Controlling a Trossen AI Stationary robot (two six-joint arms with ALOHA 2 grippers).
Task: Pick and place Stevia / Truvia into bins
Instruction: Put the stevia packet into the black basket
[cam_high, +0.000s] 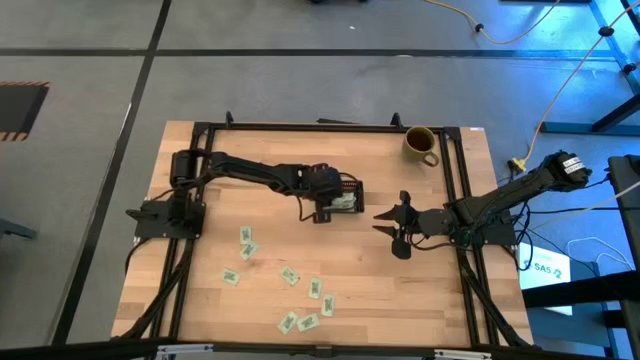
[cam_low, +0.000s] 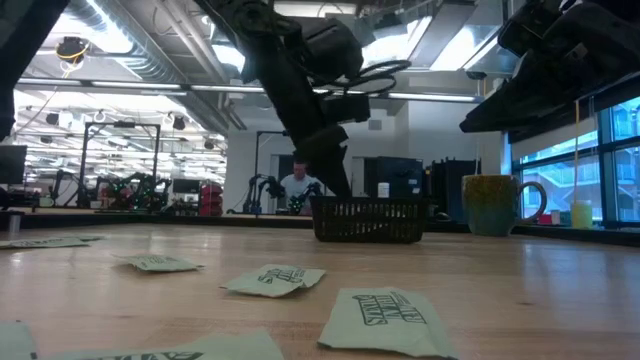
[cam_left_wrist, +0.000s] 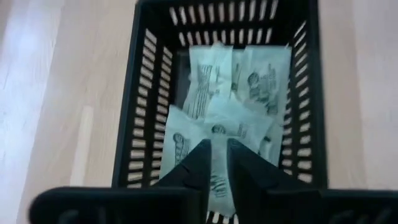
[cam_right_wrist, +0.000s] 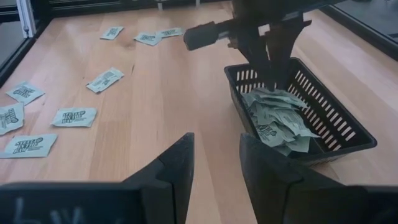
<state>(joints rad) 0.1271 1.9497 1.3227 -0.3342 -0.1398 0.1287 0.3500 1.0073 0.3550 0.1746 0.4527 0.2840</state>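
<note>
The black slotted bin (cam_high: 358, 190) stands at the table's middle, with a heap of pale green Stevia packets (cam_left_wrist: 236, 93) lying in it. My left gripper (cam_left_wrist: 217, 155) slants down into the bin over that heap, its fingers a little apart. Several more packets (cam_high: 290, 275) lie flat on the wood toward the near edge, left of centre. My right gripper (cam_high: 383, 222) hovers open to the right of the bin, pointing at it, with nothing between its fingers. My left gripper has its fingers a narrow gap apart just above the heap in the bin. A packet (cam_left_wrist: 216, 183) shows in the gap. Whether the fingers touch it I cannot tell.
An olive-yellow mug (cam_high: 421, 145) stands at the far right of the table. Black frame rails run along the table's left, right and far sides. Bare wood lies between the bin and the loose packets.
</note>
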